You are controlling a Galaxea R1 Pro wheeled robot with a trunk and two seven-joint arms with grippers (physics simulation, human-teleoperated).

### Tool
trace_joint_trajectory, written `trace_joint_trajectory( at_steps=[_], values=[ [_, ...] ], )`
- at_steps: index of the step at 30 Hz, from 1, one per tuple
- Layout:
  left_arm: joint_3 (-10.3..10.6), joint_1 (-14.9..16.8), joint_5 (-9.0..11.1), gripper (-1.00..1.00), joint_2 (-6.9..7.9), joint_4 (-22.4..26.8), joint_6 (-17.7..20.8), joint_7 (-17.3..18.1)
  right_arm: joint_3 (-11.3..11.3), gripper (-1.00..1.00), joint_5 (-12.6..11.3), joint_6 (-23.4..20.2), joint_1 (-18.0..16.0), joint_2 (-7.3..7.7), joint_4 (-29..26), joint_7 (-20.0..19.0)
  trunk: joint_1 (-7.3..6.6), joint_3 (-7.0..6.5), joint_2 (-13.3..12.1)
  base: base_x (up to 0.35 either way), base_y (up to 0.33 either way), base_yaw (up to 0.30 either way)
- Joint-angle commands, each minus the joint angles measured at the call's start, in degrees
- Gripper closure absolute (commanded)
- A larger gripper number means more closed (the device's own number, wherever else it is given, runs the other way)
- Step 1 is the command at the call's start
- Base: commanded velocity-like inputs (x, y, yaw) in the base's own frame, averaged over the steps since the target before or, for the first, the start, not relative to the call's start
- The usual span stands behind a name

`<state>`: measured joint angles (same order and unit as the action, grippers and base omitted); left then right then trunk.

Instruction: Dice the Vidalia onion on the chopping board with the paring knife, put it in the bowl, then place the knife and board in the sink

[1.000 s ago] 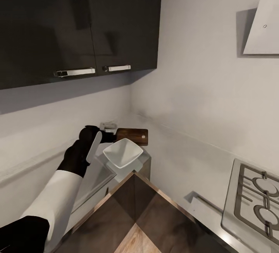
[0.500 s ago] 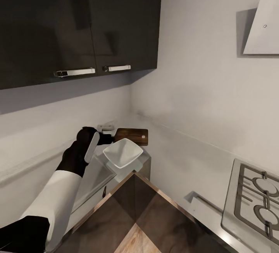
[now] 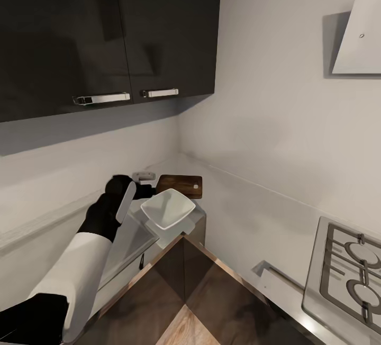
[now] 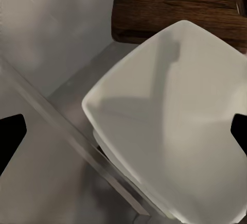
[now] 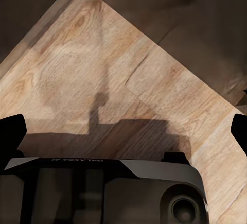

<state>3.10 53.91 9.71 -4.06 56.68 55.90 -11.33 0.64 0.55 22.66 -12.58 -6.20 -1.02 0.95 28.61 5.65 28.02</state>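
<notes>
The white squarish bowl (image 3: 167, 209) sits on the grey countertop (image 3: 248, 212) in the corner, with the brown chopping board (image 3: 181, 185) lying just behind it. My left gripper (image 3: 145, 190) hovers at the bowl's left rim, close to the board's near end. In the left wrist view the left gripper (image 4: 123, 131) is open above the bowl (image 4: 175, 126), with an edge of the board (image 4: 170, 5) beyond it. My right gripper (image 5: 123, 131) is open and empty over pale wood floor (image 5: 103, 64). The Vidalia onion and paring knife are out of view. I cannot tell where the sink is.
Dark wall cabinets (image 3: 106, 33) hang above the corner. A steel hob (image 3: 344, 271) lies on the counter at the right, under a white hood (image 3: 360, 33). A flat grey panel (image 3: 129, 239) slopes left of the bowl. Brown wood-patterned surface (image 3: 185, 292) lies in the foreground.
My left gripper has drawn back slightly to the left, away from the chopping board's end. The bowl and board have not moved.
</notes>
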Motion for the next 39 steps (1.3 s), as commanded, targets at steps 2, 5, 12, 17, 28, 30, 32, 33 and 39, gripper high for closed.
trace_joint_trajectory(
  at_steps=[2, 5, 12, 17, 28, 30, 32, 33, 39],
  values=[
    [0.0, 0.1, 0.6, -1.00, -0.06, -0.6, -1.2, -0.7, 0.1, -1.00, 0.1, 0.2, 0.0, -0.03, 0.1, 0.1, 0.03, 0.12, 0.1, 0.000, 0.000, 0.000],
    [-0.4, 0.1, 0.6, -1.00, -0.17, -1.0, -1.9, -0.8, 0.1, -1.00, 0.1, 0.2, 0.0, -0.03, 0.1, 0.1, 0.03, 0.12, 0.1, 0.000, 0.000, 0.000],
    [-1.5, 0.1, 0.6, -1.00, -0.49, -3.1, -3.6, -0.9, 0.1, -1.00, 0.1, 0.2, 0.0, 0.00, 0.0, 0.1, 0.03, 0.12, 0.1, 0.000, 0.000, 0.000],
    [-1.6, 0.1, 0.6, -1.00, -0.51, -3.6, -4.2, -0.9, 0.1, -1.00, 0.1, 0.2, -0.1, -0.03, 0.0, 0.1, 0.03, 0.12, 0.1, 0.000, 0.000, 0.000],
    [-1.6, 0.1, 0.6, -1.00, -0.49, -6.0, -5.0, -0.8, 0.1, -1.00, 0.1, 0.2, 0.0, -0.04, 0.0, 0.1, 0.03, 0.12, 0.1, 0.000, 0.000, 0.000],
    [-1.6, 0.1, 0.6, -1.00, -0.50, -6.7, -5.0, -0.8, 0.1, -1.00, 0.1, 0.2, 0.0, -0.04, 0.0, 0.1, 0.03, 0.12, 0.1, 0.000, 0.000, 0.000],
    [-1.6, 0.1, 0.6, -1.00, -0.51, -7.3, -5.2, -0.8, 0.1, -1.00, 0.1, 0.2, 0.0, -0.04, 0.0, 0.1, 0.03, 0.12, 0.1, 0.000, 0.000, 0.000],
    [-1.6, 0.1, 0.6, -1.00, -0.51, -7.6, -5.5, -0.8, 0.1, -1.00, 0.1, 0.2, 0.0, -0.04, 0.0, 0.1, 0.03, 0.12, 0.1, 0.000, 0.000, 0.000],
    [-1.6, 0.1, 0.6, -1.00, -0.51, -10.9, -9.6, -0.8, 0.1, -1.00, 0.1, 0.2, -0.1, -0.03, 0.0, 0.1, 0.03, 0.12, 0.1, 0.000, 0.000, 0.000]
  ],
)
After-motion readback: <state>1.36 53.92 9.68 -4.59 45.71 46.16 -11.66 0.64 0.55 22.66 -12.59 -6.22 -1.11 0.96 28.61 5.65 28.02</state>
